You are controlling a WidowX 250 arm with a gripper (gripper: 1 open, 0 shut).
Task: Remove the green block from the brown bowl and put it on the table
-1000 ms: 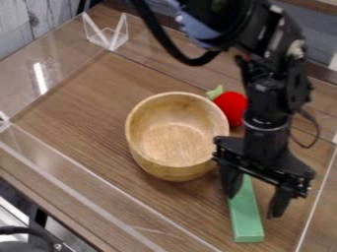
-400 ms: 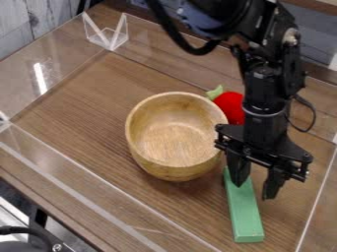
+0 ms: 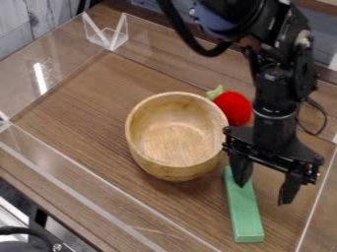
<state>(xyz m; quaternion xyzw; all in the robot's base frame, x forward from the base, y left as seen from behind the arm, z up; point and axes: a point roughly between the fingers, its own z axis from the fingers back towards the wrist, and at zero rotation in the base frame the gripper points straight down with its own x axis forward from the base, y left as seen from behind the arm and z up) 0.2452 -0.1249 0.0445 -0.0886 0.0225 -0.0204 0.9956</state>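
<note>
Here, taking the round light-brown wooden bowl as landmark, the dark brown wood-grain table stretches away on its left and runs beneath it. The red round fruit with a green tip sits just beside the bowl, at its upper right. The flat, long green block lies on the table outside the bowl, at its lower right, its upper end near the rim. Rightmost is the black pincer, its fingers spread apart with nothing between them, to the right of the bowl and just above the block's upper end.
</note>
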